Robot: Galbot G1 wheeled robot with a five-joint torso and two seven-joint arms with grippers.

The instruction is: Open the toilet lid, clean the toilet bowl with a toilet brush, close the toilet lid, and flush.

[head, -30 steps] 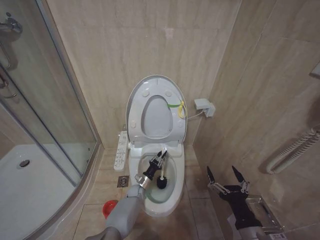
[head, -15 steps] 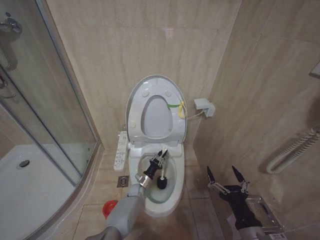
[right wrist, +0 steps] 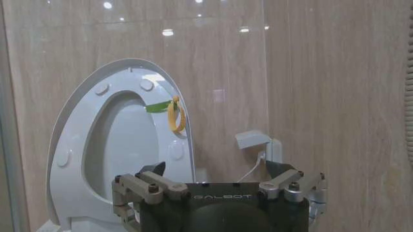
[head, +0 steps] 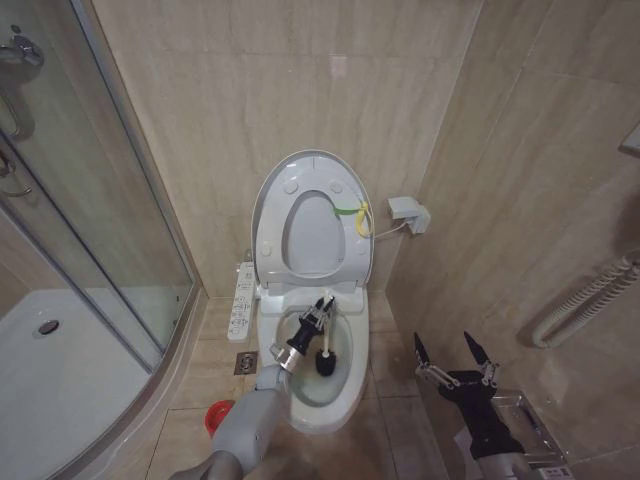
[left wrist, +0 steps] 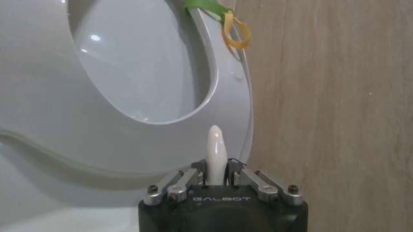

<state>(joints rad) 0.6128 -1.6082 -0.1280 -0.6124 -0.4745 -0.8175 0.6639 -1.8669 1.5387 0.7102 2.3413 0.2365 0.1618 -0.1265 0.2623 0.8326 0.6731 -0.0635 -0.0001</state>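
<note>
My left gripper (head: 320,312) clamped on thin white stick toilet brush (head: 325,352), black head inside stained white ceramic toilet bowl (head: 345,385), frame centre. White glossy oval toilet lid (head: 268,200) upright. My right gripper (head: 455,352) wide open, empty, lower right.

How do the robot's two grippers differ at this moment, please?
The left gripper is over the toilet bowl, shut on the white handle of the toilet brush; the right gripper hangs off to the side above the floor tiles, holding nothing. The left gripper's jaws are pinched together, the right gripper's spread wide. Both are the same black and silver make.
</note>
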